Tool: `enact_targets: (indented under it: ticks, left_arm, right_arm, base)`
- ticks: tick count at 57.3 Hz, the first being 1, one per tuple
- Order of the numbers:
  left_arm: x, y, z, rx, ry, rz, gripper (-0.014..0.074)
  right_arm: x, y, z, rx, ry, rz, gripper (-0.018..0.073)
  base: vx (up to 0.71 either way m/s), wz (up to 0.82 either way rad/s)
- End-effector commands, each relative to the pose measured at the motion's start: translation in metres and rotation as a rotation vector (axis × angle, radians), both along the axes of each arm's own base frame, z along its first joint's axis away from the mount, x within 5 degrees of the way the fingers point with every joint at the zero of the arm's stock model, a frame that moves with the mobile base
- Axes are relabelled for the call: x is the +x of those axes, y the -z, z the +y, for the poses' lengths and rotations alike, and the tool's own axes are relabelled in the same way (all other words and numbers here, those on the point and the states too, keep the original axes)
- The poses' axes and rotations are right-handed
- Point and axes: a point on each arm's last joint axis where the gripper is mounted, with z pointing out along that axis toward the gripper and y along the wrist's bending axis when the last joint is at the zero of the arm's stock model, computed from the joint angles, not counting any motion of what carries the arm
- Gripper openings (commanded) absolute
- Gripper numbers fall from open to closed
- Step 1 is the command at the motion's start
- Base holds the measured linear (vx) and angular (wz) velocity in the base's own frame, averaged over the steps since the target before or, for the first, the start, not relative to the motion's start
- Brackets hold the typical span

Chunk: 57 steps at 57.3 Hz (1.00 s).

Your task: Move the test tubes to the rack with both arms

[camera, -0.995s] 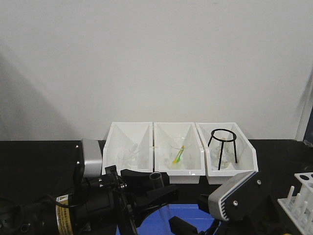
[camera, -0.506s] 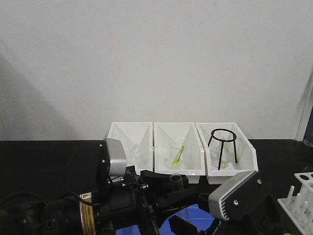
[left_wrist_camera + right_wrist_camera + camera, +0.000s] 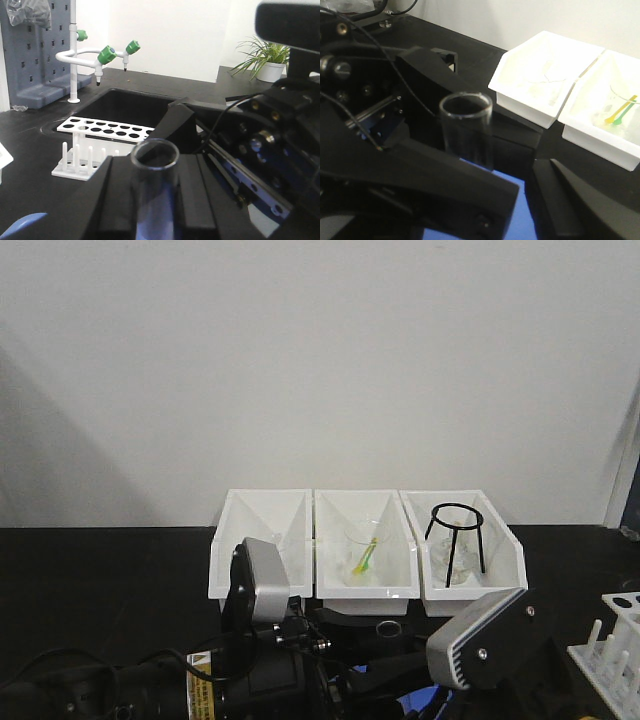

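Note:
A clear test tube (image 3: 154, 190) stands upright between the black fingers of my left gripper (image 3: 155, 172), which is shut on it. In the front view its round mouth (image 3: 386, 627) shows at the bottom centre, right of the left arm's silver wrist block (image 3: 262, 585). In the right wrist view the same test tube (image 3: 467, 131) rises just beyond my right gripper (image 3: 527, 184), which is open with only blue mat between its fingers. The white rack (image 3: 102, 134) stands beyond the tube, its holes showing no tubes, and it sits at the right edge (image 3: 615, 640) of the front view.
Three white bins (image 3: 362, 590) line the back of the black table. The right one holds a black tripod (image 3: 456, 540), the middle one glassware with a yellow-green item (image 3: 364, 560). A blue mat (image 3: 415, 702) lies under the grippers. A sink (image 3: 125, 107) with green-tipped taps (image 3: 106, 54) lies behind the rack.
My left arm has swung to the right with the test tube in its grip, closing on the right arm. The right arm has stayed still.

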Motion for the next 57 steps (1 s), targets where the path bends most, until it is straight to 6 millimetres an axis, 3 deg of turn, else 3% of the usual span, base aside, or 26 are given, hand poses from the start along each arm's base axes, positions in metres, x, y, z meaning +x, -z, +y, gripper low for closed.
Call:
enact_targets:
  ticks: [1,15,41,57]
  left_arm:
    - [-0.0039,-0.0304,0.0010,-0.122,0.008,-0.035,-0.0020]
    - [-0.0037,-0.0303,0.0010,-0.117,0.005,-0.055,-0.0020]
    - [-0.0037,-0.0303,0.0010,-0.117,0.005,-0.055,-0.0020]
    - [-0.0037,-0.0303,0.0010,-0.117,0.005,-0.056,0.0012]
  right_arm:
    - [0.0017,-0.0237,0.0021,0.086,-0.008,-0.115,0.0442]
    - [0.0017,-0.0234,0.0021,0.084,-0.007,-0.113,0.0321]
    - [0.0017,-0.0235,0.0021,0.079,-0.009,-0.117,0.0006]
    - [0.0019,-0.0237,0.0019,0.071,-0.011,-0.127,-0.0010]
  base:
    - [0.00,0.00]
    - [0.00,0.00]
    - [0.00,0.00]
    - [0.00,0.00]
